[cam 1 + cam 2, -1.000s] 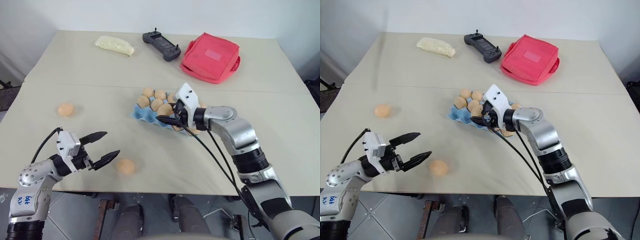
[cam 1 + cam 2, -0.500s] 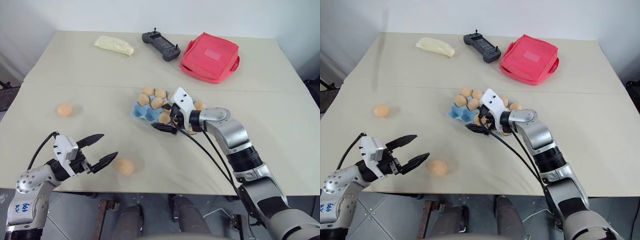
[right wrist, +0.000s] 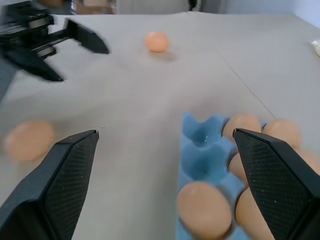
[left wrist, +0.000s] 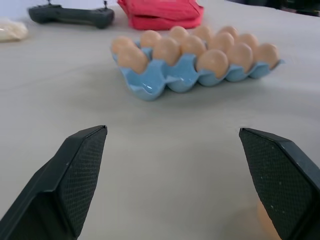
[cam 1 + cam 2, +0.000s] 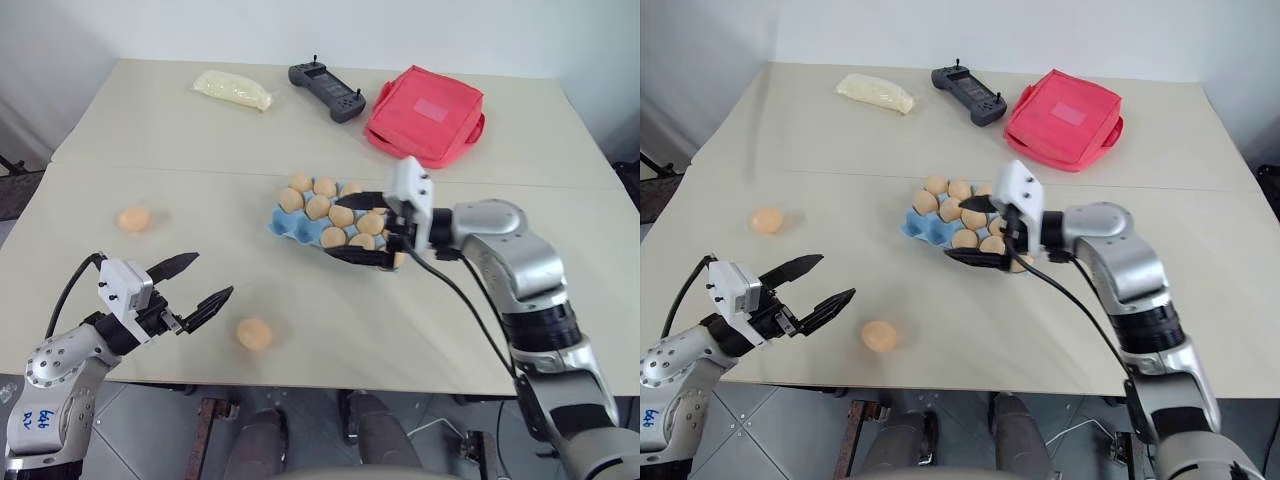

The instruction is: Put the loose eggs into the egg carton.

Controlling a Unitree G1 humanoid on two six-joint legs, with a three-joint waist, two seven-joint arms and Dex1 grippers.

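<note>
Pale beige worktop (image 5: pixel 200 200) runs under everything, made of two slabs with a seam across the middle and a white wall behind. Farthest left lies one loose egg (image 5: pixel 132 218), alone and well apart from the rest. Nearer the front edge the left tool (image 5: pixel 195 283) hangs low over the worktop, its two black fingers spread wide with nothing between them. Just to its right, near the front edge, lies a second loose egg (image 5: pixel 254 334); in the left wrist view it peeks out at the foot of one finger, so it sits close beside the tool's tip rather than squarely between the fingers. That is the relation the next move turns on, as I judge it: this egg lies a little right of and nearer than the left tool, far closer to it than to the right arm, so the left arm is the one to take it, with a small swing to bring the egg into the gap. At centre sits the blue carton (image 5: pixel 283 222), most cups filled, with empty cups at its left end facing the left arm. Over its front right edge the right tool (image 5: pixel 372 227) hangs fully open and empty, pointing left. Along the back lie a yellow packet (image 5: pixel 231 89), a black controller (image 5: pixel 326 91) and a red bag (image 5: pixel 425 100).
</note>
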